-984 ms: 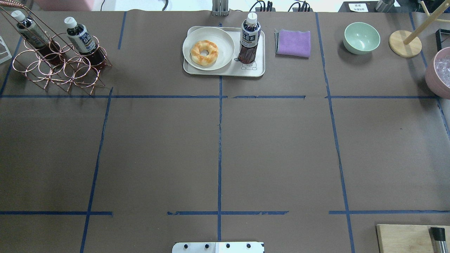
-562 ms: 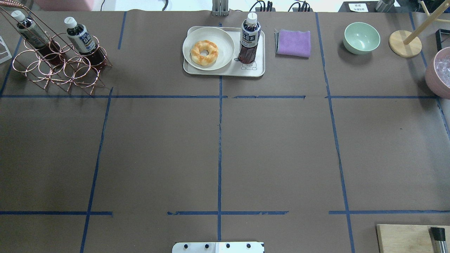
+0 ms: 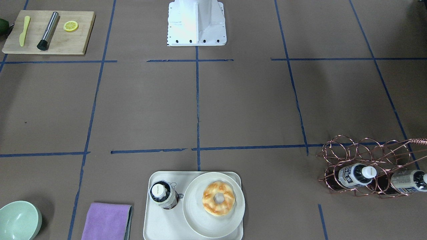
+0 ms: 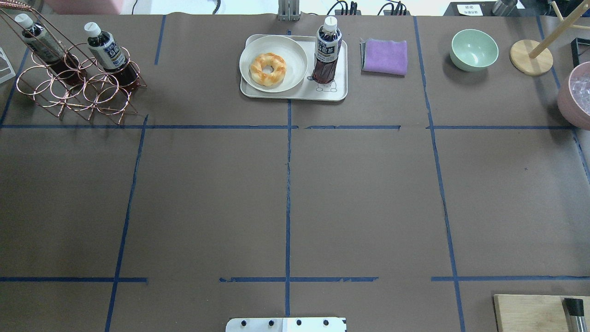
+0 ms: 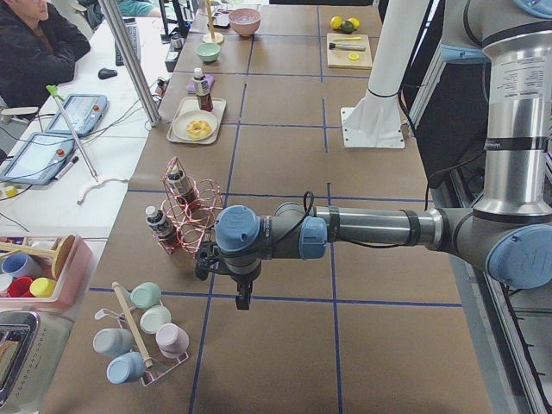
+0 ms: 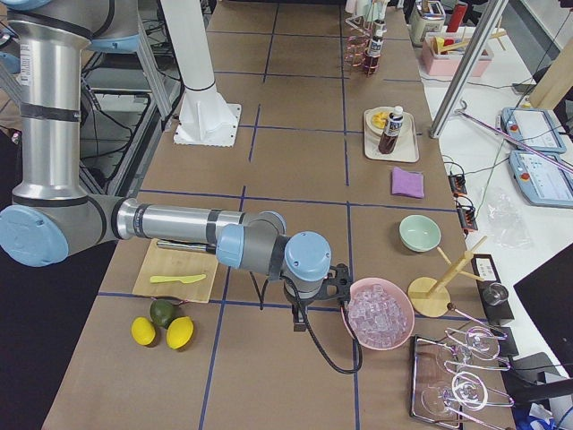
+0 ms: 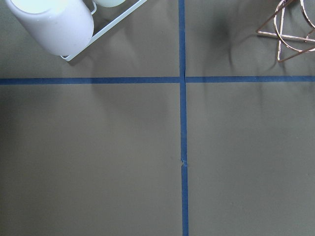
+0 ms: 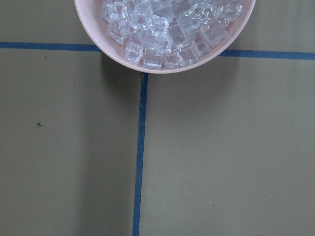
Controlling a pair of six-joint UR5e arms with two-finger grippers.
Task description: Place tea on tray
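The tea bottle (image 4: 327, 50), with dark liquid and a white cap, stands upright on the right end of the cream tray (image 4: 299, 93), over its cartoon animal. It also shows in the front-facing view (image 3: 162, 195) on the tray (image 3: 163, 223). No gripper touches it. My left gripper (image 5: 243, 300) hangs high over the table near the copper rack (image 5: 191, 216), seen only in the exterior left view. My right gripper (image 6: 299, 319) hangs beside the pink ice bowl (image 6: 380, 313), seen only in the exterior right view. I cannot tell whether either is open.
A round plate (image 4: 295, 50) with a doughnut (image 4: 268, 69) fills the tray's left part. Two more tea bottles (image 4: 106, 48) lean in the copper rack (image 4: 78, 90). A purple cloth (image 4: 385, 56), a green bowl (image 4: 474, 48) and a cutting board (image 3: 48, 40) are also there.
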